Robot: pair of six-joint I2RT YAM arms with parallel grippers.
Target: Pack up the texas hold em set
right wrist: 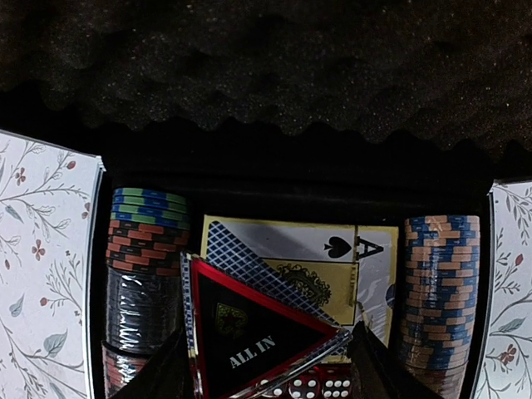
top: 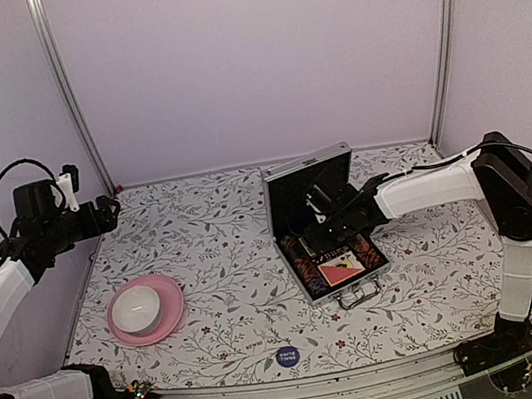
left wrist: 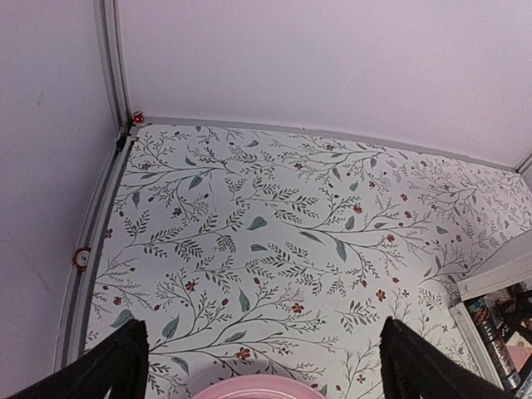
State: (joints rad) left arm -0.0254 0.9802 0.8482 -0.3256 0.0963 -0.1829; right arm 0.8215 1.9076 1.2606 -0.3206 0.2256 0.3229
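1. Right gripper (right wrist: 270,347) — jaws half-spread astride the triangle (right wrist: 241,332), apparently seating it in the case (top: 288,196); pinching or not, cannot tell. Left gripper (top: 106,209) gapes wide, idle.
2. Open, right of centre, the case holds chips (right wrist: 440,283), cards (right wrist: 299,249).
3. Out front lies the disc (top: 287,356) — probably next, after letting go.

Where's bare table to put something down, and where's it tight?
Free: the table between plate and case; the strip right of the case; the near edge either side of the disc. Tight: inside the case, with the right end effector gripping the triangle above the cards.
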